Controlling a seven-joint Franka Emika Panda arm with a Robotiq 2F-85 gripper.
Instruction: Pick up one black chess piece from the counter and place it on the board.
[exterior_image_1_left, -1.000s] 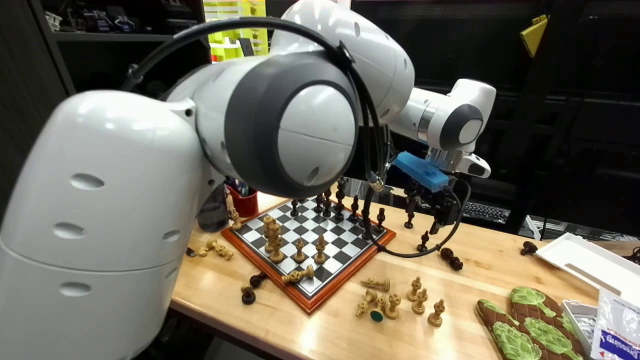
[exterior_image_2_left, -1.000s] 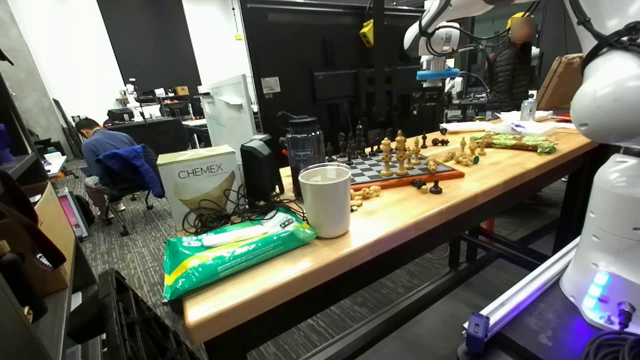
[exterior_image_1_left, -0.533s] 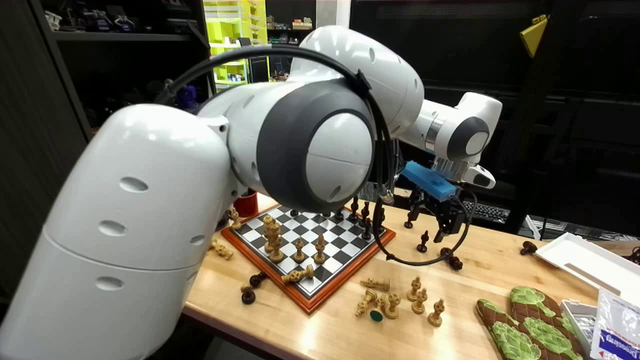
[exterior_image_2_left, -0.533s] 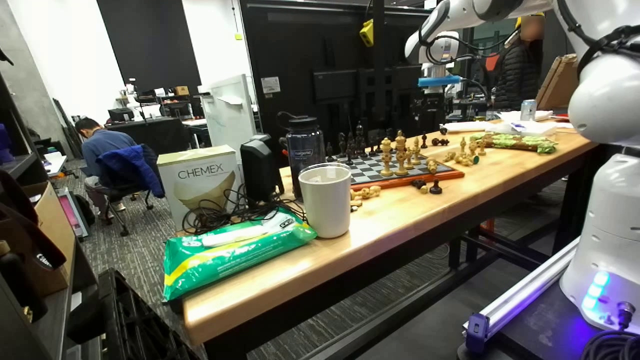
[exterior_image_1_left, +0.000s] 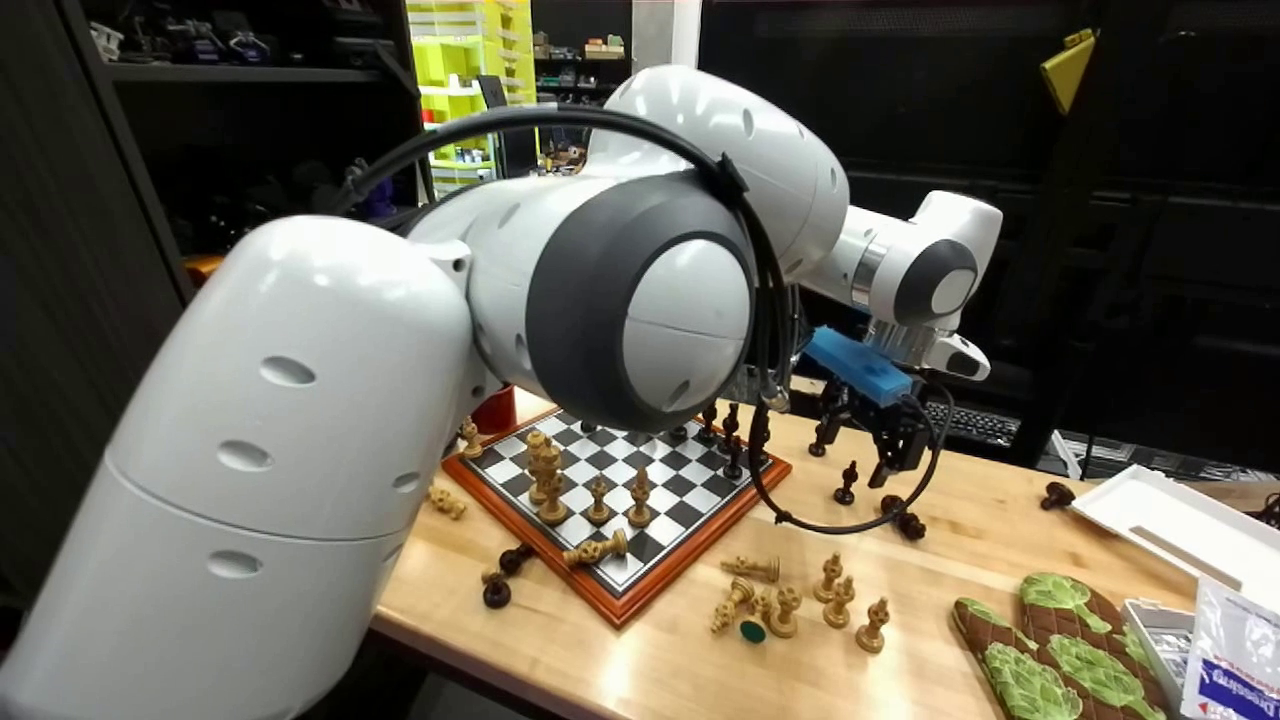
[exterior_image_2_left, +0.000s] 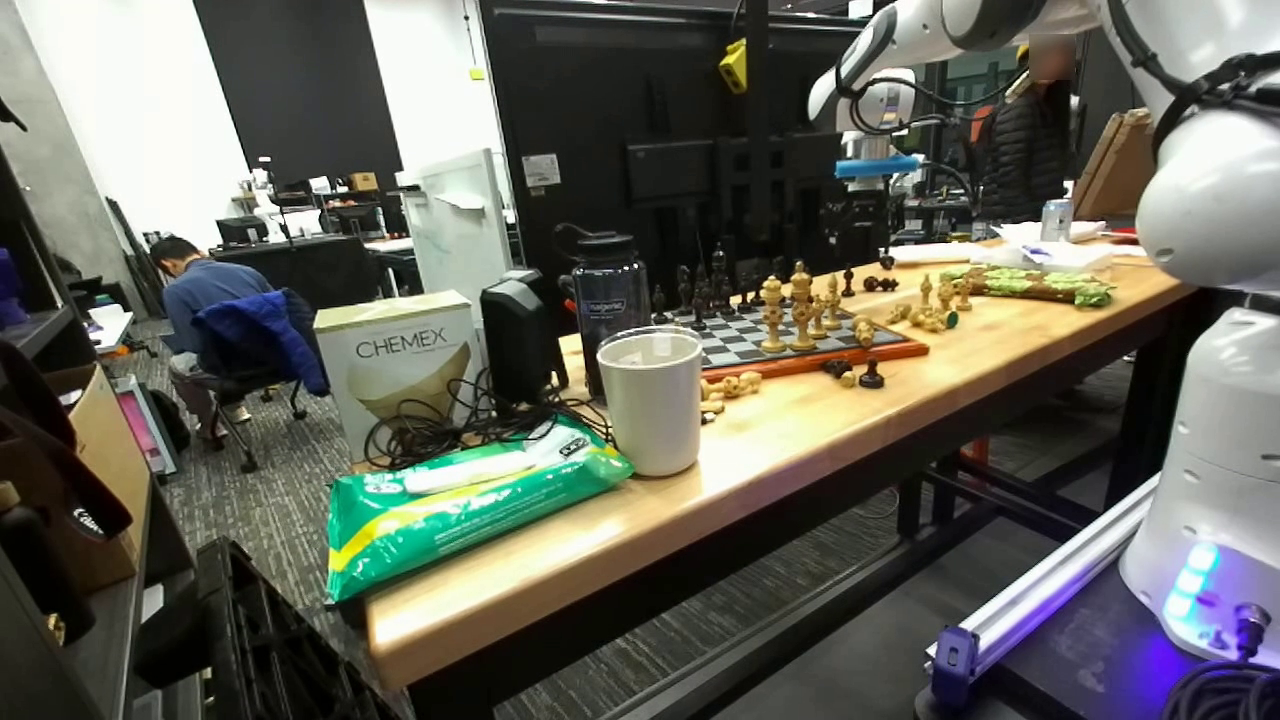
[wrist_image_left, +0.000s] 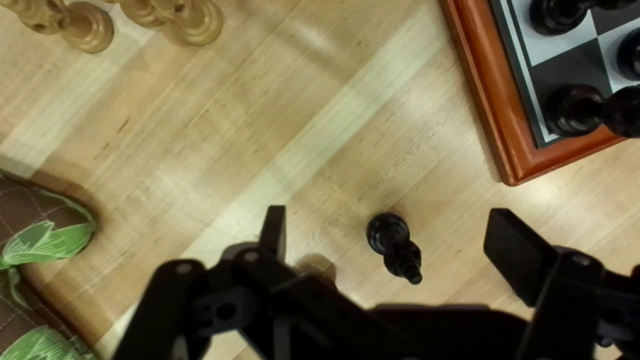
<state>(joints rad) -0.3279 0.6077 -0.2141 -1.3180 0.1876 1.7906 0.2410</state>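
Note:
A black chess piece (wrist_image_left: 392, 240) stands upright on the light wooden counter (wrist_image_left: 300, 130). It also shows in both exterior views (exterior_image_1_left: 846, 484) (exterior_image_2_left: 848, 281). My gripper (wrist_image_left: 387, 225) is open and empty above it, with the piece between the spread fingers but lower, not touched. In an exterior view the gripper (exterior_image_1_left: 858, 440) hangs over the counter beyond the board. The board (wrist_image_left: 492, 110) has a reddish-brown frame and lies to the upper right in the wrist view, with black pieces on it. It also shows in both exterior views (exterior_image_1_left: 690, 565) (exterior_image_2_left: 880, 353), partly hidden by the arm in one.
Another black piece (exterior_image_1_left: 905, 520) lies on its side near the gripper. Several pale pieces (exterior_image_1_left: 785, 612) stand and lie in front of the board. A green-patterned mitt (exterior_image_1_left: 1070, 645) and a white tray (exterior_image_1_left: 1180, 540) are at the right. A bottle (exterior_image_2_left: 610, 300) and mug (exterior_image_2_left: 650, 410) stand beside the board.
The arm and gripper have come down toward the counter, with a slight shift right in an exterior view. Most of this came in the first half second. The pieces have not moved.

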